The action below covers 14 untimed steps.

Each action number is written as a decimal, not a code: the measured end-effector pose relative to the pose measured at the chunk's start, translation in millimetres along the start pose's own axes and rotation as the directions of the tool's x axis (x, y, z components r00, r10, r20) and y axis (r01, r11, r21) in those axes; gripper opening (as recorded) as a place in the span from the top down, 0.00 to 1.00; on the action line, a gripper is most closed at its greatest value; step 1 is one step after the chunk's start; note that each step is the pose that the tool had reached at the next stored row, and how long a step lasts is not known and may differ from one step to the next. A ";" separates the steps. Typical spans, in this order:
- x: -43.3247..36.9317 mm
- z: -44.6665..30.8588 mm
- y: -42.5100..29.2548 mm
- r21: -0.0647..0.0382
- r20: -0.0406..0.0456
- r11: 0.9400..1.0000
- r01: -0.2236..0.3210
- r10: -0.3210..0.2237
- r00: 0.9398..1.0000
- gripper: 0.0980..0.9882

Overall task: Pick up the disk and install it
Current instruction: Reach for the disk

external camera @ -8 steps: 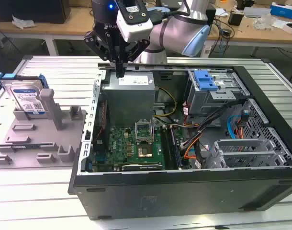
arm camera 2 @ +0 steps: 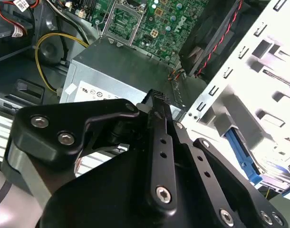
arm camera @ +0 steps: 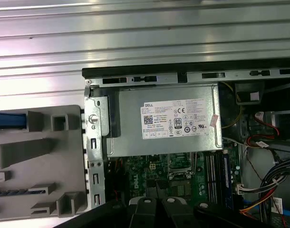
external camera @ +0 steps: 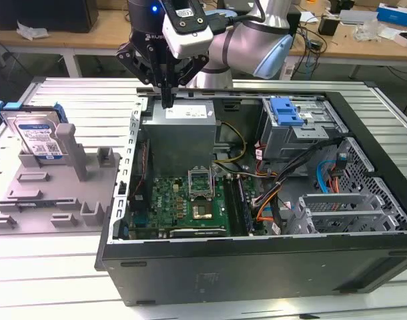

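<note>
Bright, even lighting; table [external camera: 37,270] glares at eight o'clock in the exterior view; computer case [external camera: 257,270] interior lies shadowed.

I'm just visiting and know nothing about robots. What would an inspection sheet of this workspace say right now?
Surface: ribbed metal table, bearing an open computer case.
Job's things: disk standing upright in a grey holder, at the exterior view's left, untouched.
Clutter: boxes, cables and plastic bags on the benches behind.
Grippers: gripper just above the power supply, jaws shut, holding nothing.
Cables: black, yellow, orange and blue cables inside the case.
Surroundings: wooden benches behind.
</note>
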<state>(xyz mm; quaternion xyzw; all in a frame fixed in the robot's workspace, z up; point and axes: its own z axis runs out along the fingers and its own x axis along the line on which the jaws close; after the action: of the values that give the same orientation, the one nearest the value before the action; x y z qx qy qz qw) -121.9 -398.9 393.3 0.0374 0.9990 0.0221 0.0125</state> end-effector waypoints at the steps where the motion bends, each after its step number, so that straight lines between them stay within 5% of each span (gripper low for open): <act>1: 0.0 0.0 0.0 0.000 0.000 1.000 0.000 0.000 1.000 0.99; 6: 0.5 0.0 0.1 0.000 0.000 1.000 0.000 0.000 1.000 0.99; 9: 9.9 0.0 4.3 0.000 0.000 1.000 0.000 0.000 1.000 0.99; 14: 54.8 2.6 13.3 0.001 0.000 1.000 0.000 0.000 1.000 0.99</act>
<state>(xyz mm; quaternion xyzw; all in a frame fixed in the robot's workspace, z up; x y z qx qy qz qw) -175.4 -381.4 390.0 0.0373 0.9990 0.0215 0.0125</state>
